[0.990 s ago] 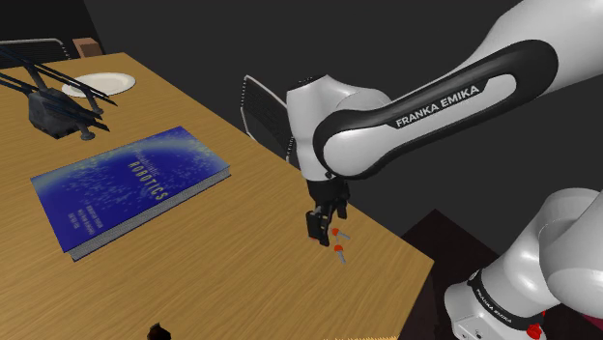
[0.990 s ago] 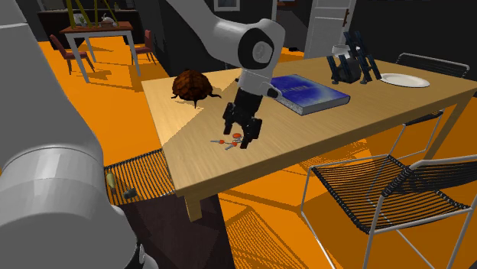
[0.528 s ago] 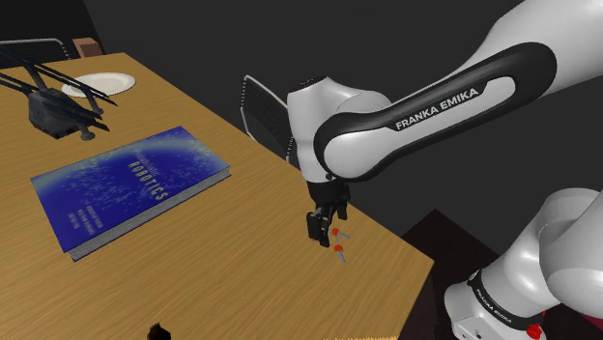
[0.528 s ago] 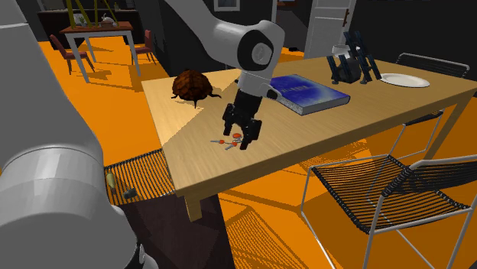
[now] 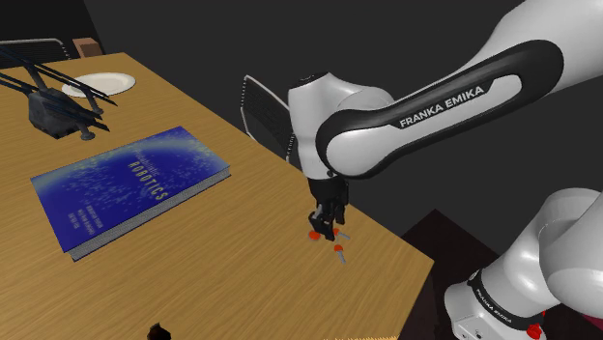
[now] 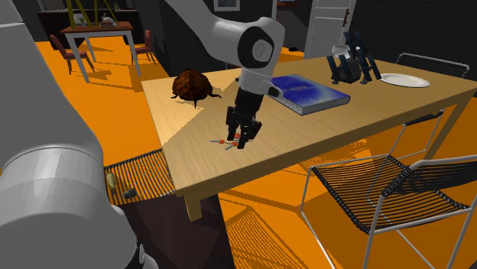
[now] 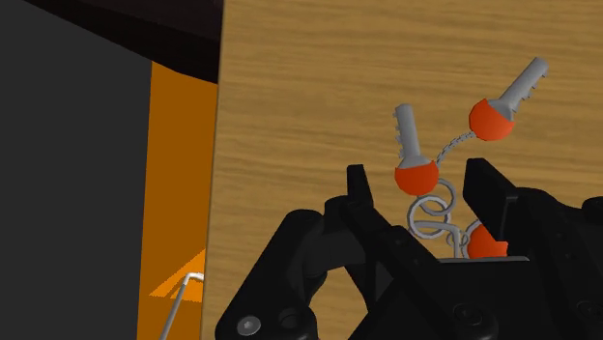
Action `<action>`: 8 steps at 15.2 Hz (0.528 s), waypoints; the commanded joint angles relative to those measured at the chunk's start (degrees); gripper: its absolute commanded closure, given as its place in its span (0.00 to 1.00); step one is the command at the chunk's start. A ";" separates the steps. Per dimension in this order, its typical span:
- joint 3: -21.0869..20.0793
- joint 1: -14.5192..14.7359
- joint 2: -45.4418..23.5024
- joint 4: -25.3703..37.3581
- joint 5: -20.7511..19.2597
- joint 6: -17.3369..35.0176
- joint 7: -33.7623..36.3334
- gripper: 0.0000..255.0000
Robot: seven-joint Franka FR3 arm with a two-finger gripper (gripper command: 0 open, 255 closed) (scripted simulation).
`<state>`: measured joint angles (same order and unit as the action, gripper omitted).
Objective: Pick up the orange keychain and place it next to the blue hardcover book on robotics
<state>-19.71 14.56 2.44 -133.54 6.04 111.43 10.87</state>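
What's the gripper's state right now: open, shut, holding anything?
Gripper: open, its fingers standing apart on either side of the orange keychain ring, not clasping it.

Keychain [image 7: 416, 178] — three small grey keys with round orange-red heads, joined by a short chain and a coiled grey wire ring; it lies flat on the wooden table [image 5: 213, 256], keys fanned apart, close to the table's edge at the shoulder view's lower right. Book [image 5: 130, 188] — blue hardcover, closed, cover up, with "ROBOTICS" in pale letters and a grey page edge showing along one long side; it lies flat on the same table, well apart from the keychain.
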 commanded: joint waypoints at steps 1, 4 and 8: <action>-0.43 0.35 -0.51 -0.26 1.41 0.14 0.10 1.00; -0.01 0.17 0.19 0.51 1.32 -1.36 -0.34 1.00; 0.14 0.12 2.04 1.91 1.69 -4.54 -0.50 1.00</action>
<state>-19.55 14.63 4.07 -131.86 7.59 107.55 10.34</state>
